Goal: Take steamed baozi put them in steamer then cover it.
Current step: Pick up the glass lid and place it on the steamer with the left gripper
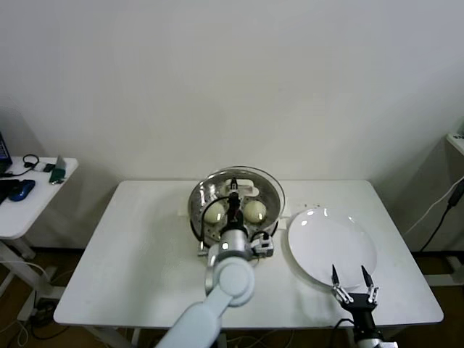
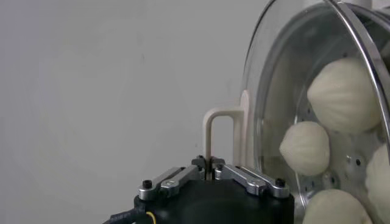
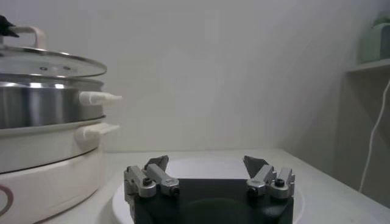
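The steamer [image 1: 205, 194] stands at the table's middle back, a shiny steel pot [image 3: 42, 109] on a cream base [image 3: 42, 161]. The glass cover [image 1: 270, 190] lies level over its top; whether it rests fully on the rim I cannot tell. My left gripper [image 1: 234, 199] reaches over it from the front, shut on the cover's cream handle [image 2: 219, 131]. Several steamed baozi [image 2: 344, 94] show through the glass [image 2: 286, 91] on the perforated tray. My right gripper [image 1: 351, 279] hangs open and empty over the near edge of the white plate [image 1: 330, 243].
The white plate sits right of the steamer with nothing on it. Steamer side handles [image 3: 97, 97] stick out towards the plate. A small side table [image 1: 29, 196] with gear stands far left. A cable [image 1: 442, 210] hangs at the right edge.
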### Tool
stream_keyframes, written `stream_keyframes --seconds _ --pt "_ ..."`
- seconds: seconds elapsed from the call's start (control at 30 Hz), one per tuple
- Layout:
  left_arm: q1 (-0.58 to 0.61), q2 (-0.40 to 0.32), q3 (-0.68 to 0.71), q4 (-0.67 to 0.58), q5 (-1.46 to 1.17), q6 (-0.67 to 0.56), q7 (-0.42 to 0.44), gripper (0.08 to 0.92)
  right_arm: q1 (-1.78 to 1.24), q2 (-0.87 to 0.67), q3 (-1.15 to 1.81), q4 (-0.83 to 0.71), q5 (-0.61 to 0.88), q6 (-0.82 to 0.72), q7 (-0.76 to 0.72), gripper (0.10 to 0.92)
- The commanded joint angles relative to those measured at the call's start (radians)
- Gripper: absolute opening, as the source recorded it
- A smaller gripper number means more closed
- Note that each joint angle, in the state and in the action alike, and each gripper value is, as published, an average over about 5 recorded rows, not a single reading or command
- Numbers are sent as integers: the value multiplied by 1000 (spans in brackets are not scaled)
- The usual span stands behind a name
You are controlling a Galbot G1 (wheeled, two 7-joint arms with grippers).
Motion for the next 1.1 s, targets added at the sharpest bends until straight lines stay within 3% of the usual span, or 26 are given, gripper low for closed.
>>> stream_keyframes --seconds 0.03,1.1 --pt "15 -14 -13 31 27 9 -9 135 -4 1 0 2 3 4 -1 823" --pt "30 11 -34 46 -71 5 -88 142 -9 6 -2 15 -1 0 -8 823"
